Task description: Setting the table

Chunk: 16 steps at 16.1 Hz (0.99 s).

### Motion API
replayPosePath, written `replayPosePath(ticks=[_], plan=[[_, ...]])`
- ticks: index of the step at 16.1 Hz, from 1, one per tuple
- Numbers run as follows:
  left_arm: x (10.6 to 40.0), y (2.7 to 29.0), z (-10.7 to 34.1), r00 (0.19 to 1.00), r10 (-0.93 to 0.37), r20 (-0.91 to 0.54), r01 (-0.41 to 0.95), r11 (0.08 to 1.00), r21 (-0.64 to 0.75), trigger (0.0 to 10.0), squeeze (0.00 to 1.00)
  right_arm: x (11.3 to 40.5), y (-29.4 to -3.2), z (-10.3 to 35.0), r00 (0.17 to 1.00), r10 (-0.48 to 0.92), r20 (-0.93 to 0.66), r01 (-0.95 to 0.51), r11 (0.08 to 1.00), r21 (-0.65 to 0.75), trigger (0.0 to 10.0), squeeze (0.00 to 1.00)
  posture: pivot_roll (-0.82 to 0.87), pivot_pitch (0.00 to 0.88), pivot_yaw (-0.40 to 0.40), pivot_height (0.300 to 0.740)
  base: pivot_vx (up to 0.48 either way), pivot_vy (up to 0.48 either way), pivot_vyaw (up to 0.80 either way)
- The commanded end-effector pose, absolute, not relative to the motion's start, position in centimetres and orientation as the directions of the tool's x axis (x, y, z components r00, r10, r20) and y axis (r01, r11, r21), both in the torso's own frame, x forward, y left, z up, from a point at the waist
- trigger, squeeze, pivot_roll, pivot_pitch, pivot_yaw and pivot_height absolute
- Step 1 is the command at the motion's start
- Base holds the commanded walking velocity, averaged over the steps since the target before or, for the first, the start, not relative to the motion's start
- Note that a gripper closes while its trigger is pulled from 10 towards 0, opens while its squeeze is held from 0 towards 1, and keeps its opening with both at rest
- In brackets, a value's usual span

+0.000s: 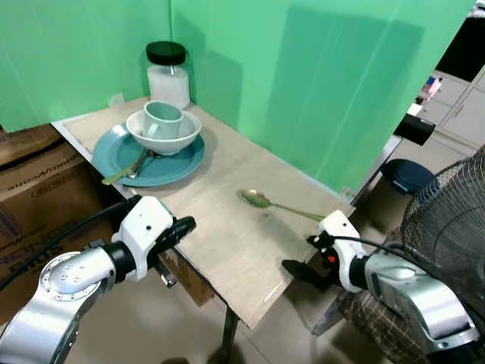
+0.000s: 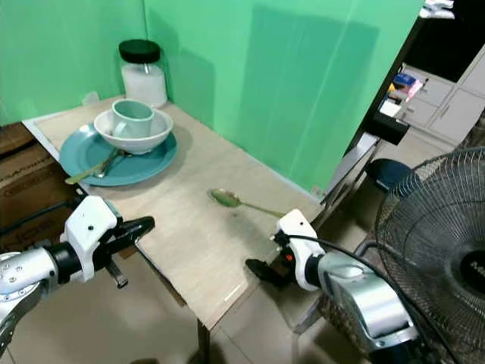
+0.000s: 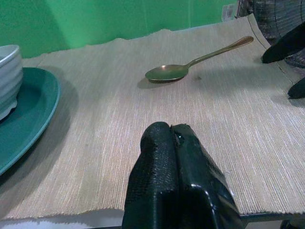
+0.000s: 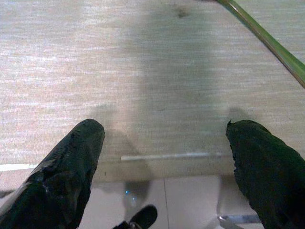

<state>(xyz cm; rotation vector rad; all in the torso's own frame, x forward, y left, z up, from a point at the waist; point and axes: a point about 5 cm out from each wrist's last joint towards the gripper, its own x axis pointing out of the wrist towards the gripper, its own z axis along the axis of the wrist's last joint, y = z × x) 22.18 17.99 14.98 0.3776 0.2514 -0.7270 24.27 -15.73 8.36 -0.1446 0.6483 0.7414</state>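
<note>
Just spoon (image 3: 167, 72) betw. grippers.

A table (image 1: 235, 250) with a pale woven-look top stands against a green wall. At its far left corner sits a jar (image 1: 167, 73) with a black lid, and just in front of it a teal plate (image 1: 178, 164). A spoon (image 1: 269, 202) lies alone toward the right edge, well apart from the plate, bowl end pointing to the plate.
</note>
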Motion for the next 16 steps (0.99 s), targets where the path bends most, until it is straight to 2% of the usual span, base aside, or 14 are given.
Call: replayPosePath(ticks=[1,4,7,8,9,16], plan=[[22.3,17.7,15.1,0.712,-0.610,-0.349,0.698,0.672,0.248,10.0,0.00,24.2,-16.5,8.8,0.570,0.563,-0.598,-0.651,0.754,0.089,10.0,0.00,0.14,0.000,-0.098,0.740,0.000,0.000,0.00],[22.2,17.9,15.0,0.714,-0.604,-0.354,0.695,0.672,0.256,10.0,0.00,24.8,-18.1,10.4,0.614,0.542,-0.573,-0.637,0.770,0.045,10.0,0.00,0.14,0.000,-0.103,0.740,0.000,0.000,0.00],[22.2,17.9,15.1,0.719,-0.601,-0.349,0.690,0.674,0.263,10.0,0.00,26.8,-17.5,12.6,0.674,0.607,-0.421,-0.668,0.744,0.004,10.0,0.00,0.14,0.000,-0.106,0.740,0.000,0.000,0.00],[22.1,18.0,15.1,0.716,-0.603,-0.353,0.694,0.670,0.263,10.0,0.00,27.3,-16.9,13.1,0.666,0.646,-0.373,-0.691,0.723,0.018,10.0,0.27,0.14,0.000,-0.106,0.740,0.000,0.000,0.00],[22.0,18.1,15.0,0.708,-0.606,-0.362,0.701,0.664,0.259,10.0,0.00,28.1,-16.1,13.2,0.640,0.683,-0.352,-0.722,0.691,0.027,10.0,1.00,0.14,0.000,-0.106,0.740,0.000,0.000,0.00],[21.1,18.1,14.6,0.625,-0.658,-0.419,0.772,0.600,0.210,10.0,0.00,33.0,-12.4,10.9,0.499,0.734,-0.461,-0.824,0.567,0.011,10.0,1.00,0.15,0.000,-0.120,0.740,0.000,0.000,0.00]])
